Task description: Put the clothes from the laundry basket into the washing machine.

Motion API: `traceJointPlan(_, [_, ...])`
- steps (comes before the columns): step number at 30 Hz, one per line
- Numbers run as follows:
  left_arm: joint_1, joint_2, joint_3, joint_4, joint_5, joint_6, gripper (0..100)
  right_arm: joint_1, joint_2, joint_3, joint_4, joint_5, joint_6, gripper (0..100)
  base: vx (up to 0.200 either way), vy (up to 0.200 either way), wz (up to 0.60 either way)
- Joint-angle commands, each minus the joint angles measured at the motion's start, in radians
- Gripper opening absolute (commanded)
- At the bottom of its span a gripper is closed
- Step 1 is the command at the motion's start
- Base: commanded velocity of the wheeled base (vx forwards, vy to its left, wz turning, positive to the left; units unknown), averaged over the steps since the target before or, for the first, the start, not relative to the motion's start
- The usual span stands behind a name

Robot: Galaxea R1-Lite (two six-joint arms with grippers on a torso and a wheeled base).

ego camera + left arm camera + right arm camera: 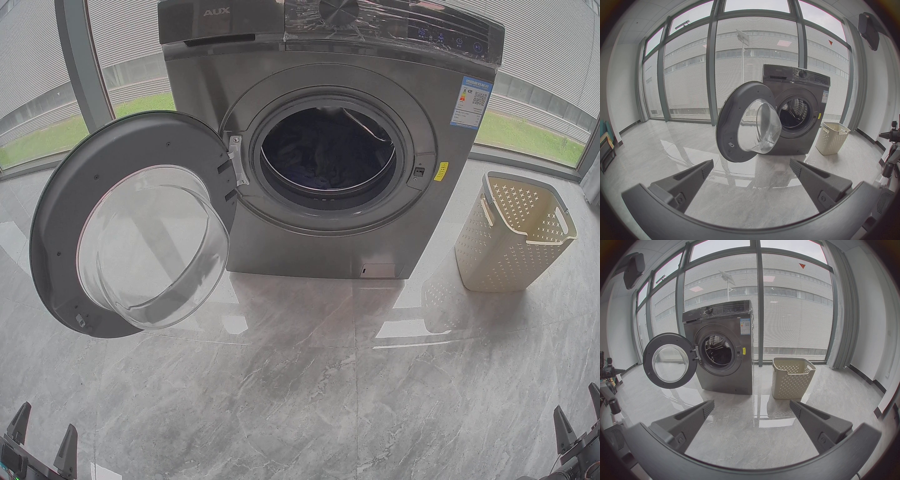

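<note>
The clothes point(319, 156) — a dark, crumpled heap — lay inside the washer point(400, 250), its door point(56, 250) swung wide. The cream, perforated basket point(500, 262) stood on the floor point(300, 387) beside it. The left end effector point(751, 162) and right end effector point(752, 402) both gaped open.

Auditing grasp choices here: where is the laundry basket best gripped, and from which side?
Probably the handle slot in its rim, from above: the laundry basket stands upright and open-topped, and the thin rim there suits a pinch.
</note>
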Motion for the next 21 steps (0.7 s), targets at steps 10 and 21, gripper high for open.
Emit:
traceJointPlan(10, [0.000,-0.013,0.018,-0.001,0.000,0.001,100,0.000,-0.011,0.018,-0.001,0.000,-0.001,100,0.000,0.200,0.00])
traceJointPlan(21, [0.002,-0.013,0.018,-0.001,-0.003,0.026,100,0.000,-0.011,0.018,0.000,0.000,-0.002,100,0.000,0.036,0.00])
